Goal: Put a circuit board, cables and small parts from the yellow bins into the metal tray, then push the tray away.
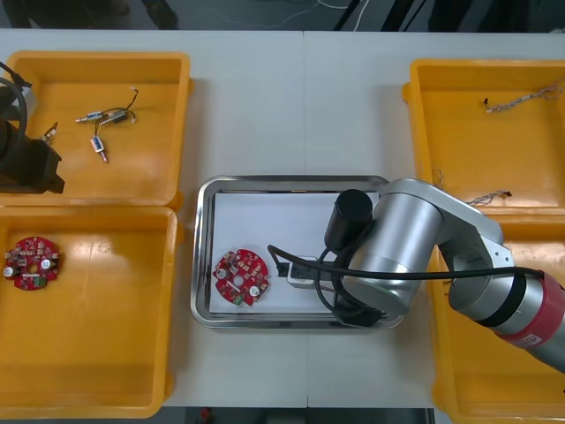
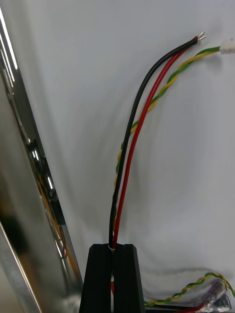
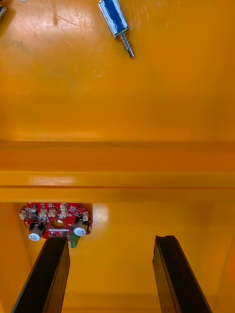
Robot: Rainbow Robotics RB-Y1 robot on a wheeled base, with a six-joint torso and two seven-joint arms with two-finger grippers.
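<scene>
**Status.** The right gripper (image 2: 113,249) is clenched on a black-and-red cable (image 2: 134,132), low over the white floor of the tray (image 1: 201,256). From the front view I place it in the tray's near right part. The cable runs out from the fingertips across the floor. A yellow-green cable (image 2: 166,88) lies against it, and I cannot tell whether that one is pinched too. A board (image 1: 240,276) lies by the tray's near left corner, apart from the gripper. The left gripper (image 3: 111,239) hangs released at the left bins, over the wall between them.

**Hazards.**
1. Tangle: the two cables touch. If I lift off carelessly after letting go, one may drag the other up and out.
2. Clinging wire: thin leads can stick between the pads. I would open fully before rising.
3. Wall strike: the tray's shiny wall stands close beside the fingers. A sideways move could knock the tray and shift the board.
4. Overhang: any cable end left across the rim could snag in the push.
5. Early push: small parts (image 1: 101,119) lie in the far left bin, so the load looks incomplete.
</scene>
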